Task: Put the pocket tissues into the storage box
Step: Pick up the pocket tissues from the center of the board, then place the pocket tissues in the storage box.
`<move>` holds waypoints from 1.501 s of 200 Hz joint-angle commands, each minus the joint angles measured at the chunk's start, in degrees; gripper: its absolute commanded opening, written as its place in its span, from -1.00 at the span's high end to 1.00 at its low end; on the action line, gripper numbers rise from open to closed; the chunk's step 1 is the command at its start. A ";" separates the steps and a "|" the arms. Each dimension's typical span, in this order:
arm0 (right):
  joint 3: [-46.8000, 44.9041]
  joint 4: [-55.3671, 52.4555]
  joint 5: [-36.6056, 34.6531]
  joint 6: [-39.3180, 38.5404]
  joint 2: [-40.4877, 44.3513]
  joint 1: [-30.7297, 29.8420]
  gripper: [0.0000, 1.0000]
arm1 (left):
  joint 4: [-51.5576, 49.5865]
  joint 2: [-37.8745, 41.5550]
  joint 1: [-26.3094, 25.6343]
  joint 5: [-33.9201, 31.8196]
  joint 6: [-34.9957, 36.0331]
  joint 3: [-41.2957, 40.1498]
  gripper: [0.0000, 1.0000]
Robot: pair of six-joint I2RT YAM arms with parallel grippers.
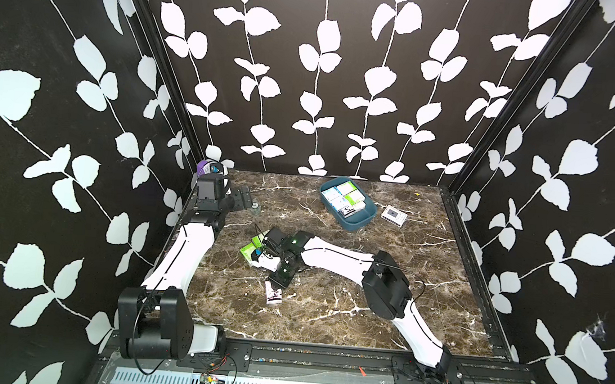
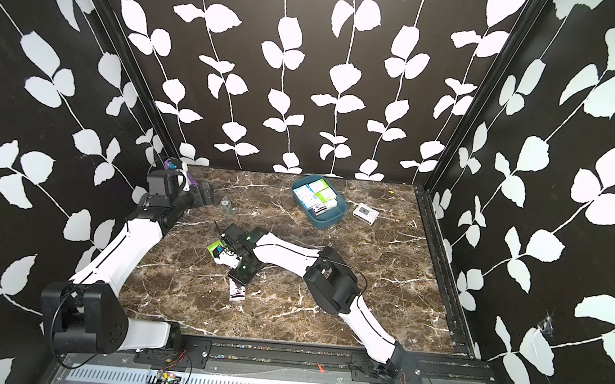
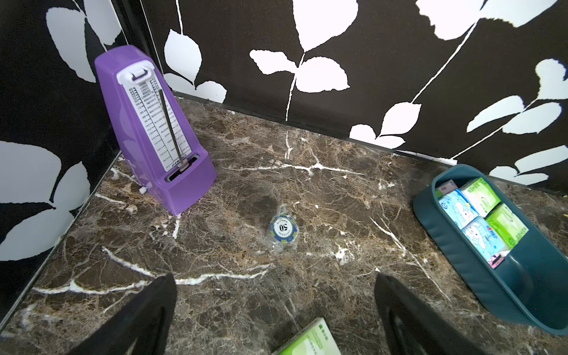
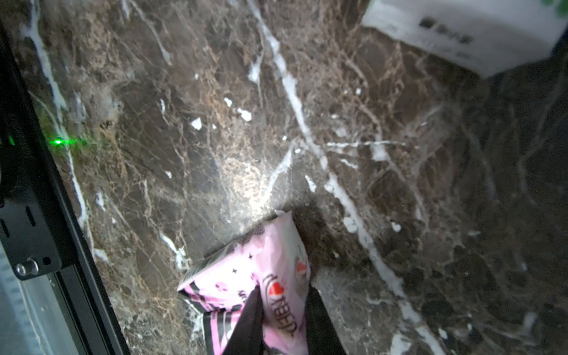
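Looking through the right wrist camera, I see my right fingers (image 4: 246, 322) pinched onto the far end of a pink tissue pack (image 4: 270, 261). It lies on the counter (image 1: 328, 296) left of centre, its long axis running front to back. My left fingers (image 3: 147, 313) stand wide apart and empty; the storage box (image 1: 352, 224), slanted at the back, holds several packs.

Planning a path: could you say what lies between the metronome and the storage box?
A wrapped poker chip on the marble, just ahead of the left gripper; left wrist view.

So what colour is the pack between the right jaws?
Pink pack, black print, red heart; right wrist view.
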State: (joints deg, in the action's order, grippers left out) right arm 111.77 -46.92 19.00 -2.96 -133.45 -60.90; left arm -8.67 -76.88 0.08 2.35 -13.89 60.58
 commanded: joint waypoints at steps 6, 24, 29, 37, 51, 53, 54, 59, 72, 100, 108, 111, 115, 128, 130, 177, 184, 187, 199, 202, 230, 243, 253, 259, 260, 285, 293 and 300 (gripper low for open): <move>-5.25 3.25 -4.77 2.31 1.82 0.98 1.00 | 0.10 2.13 0.25 -0.15 0.40 -0.68 -0.98; -10.03 8.06 -2.12 5.98 5.25 3.80 1.00 | 0.14 2.09 0.19 -0.03 0.36 -0.48 -0.98; -11.69 9.94 -1.36 7.56 6.63 5.04 1.00 | 0.14 2.04 0.19 0.03 0.32 -0.48 -0.98; -14.69 13.03 0.10 10.02 9.13 6.93 1.00 | 0.21 1.92 0.21 0.26 0.26 -0.39 -0.98; -19.49 18.78 1.72 14.06 13.72 11.21 1.00 | 0.43 1.61 0.26 0.76 -0.29 -0.25 -0.98; -20.10 19.38 1.78 14.59 14.40 11.83 1.00 | 0.54 1.57 0.21 0.82 -0.40 -0.28 -0.98; -20.36 19.61 1.85 14.84 14.68 12.15 1.00 | 0.60 1.52 0.24 0.86 -0.42 -0.28 -0.98; -21.49 21.20 2.02 15.88 16.27 13.76 1.00 | 0.75 1.44 0.23 1.12 -0.58 -0.28 -0.98; -23.39 23.40 1.36 18.11 19.80 17.98 1.00 | 1.05 1.09 0.21 1.57 -1.07 -0.06 -0.98; -21.55 22.01 -1.65 20.37 22.44 27.75 1.00 | 1.63 0.77 0.20 2.05 -2.09 0.35 -0.97; -19.98 20.58 -2.99 20.05 22.16 30.15 1.00 | 1.73 0.83 0.25 2.06 -2.36 0.34 -0.98; -19.40 19.93 -3.71 19.85 21.98 31.02 1.00 | 1.72 0.85 0.19 2.11 -2.44 0.34 -0.98; -18.48 19.05 -4.56 19.39 21.63 32.06 1.00 | 1.77 0.94 0.20 2.10 -2.50 0.37 -0.98; -15.79 16.69 -6.24 18.32 20.31 35.33 1.00 | 1.98 1.35 0.19 1.92 -2.59 -0.14 -0.98; -15.39 16.51 -6.26 18.31 20.11 35.97 1.00 | 2.05 1.42 0.21 1.82 -2.56 -0.20 -0.98; -4.55 13.08 -6.25 16.64 12.32 43.84 1.00 | 1.07 2.59 0.19 0.90 -1.04 -0.26 -0.98; -1.89 11.40 -6.77 15.86 10.40 44.26 1.00 | 0.93 2.69 0.19 0.59 -0.67 -0.14 -0.98; -0.86 10.59 -6.82 15.57 9.52 44.41 1.00 | 0.74 2.70 0.21 0.62 -0.49 0.02 -0.98; 3.10 8.05 -7.40 14.28 6.48 44.78 1.00 | 0.11 2.62 0.21 0.50 0.11 0.65 -0.98; 3.85 7.57 -7.79 13.89 5.91 44.84 1.00 | -0.06 2.61 0.21 0.55 0.24 0.81 -0.98; 8.73 3.73 -10.28 11.13 2.16 45.24 1.00 | -0.30 2.70 0.19 -0.07 0.60 1.12 -0.98; 9.79 2.60 -10.56 10.26 1.40 45.27 1.00 | -0.34 2.61 0.19 -0.03 0.46 1.19 -0.98; 10.29 1.81 -11.06 9.97 1.06 45.20 1.00 | -0.30 2.53 0.20 0.10 0.40 1.13 -0.98; 10.40 1.43 -11.18 9.72 0.91 45.29 1.00 | -0.25 2.46 0.19 0.09 0.34 1.12 -0.98; 10.40 1.37 -11.31 9.68 0.91 45.28 1.00 | -0.23 2.49 0.23 0.14 0.35 1.12 -0.98; 9.12 1.03 -13.54 9.33 1.25 45.32 0.94 | -0.06 2.31 0.19 0.25 0.09 1.17 -0.98; 8.91 0.90 -14.23 9.36 1.29 45.35 0.82 | -0.12 2.31 0.25 0.30 0.09 1.30 -0.98; 8.99 0.78 -14.32 9.57 1.35 45.29 0.61 | -0.13 2.26 0.22 0.29 0.22 1.38 -0.98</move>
State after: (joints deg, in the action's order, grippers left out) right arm 118.89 -44.36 7.44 7.46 -132.90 -15.57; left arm -8.69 -76.14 0.10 2.81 -14.31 60.60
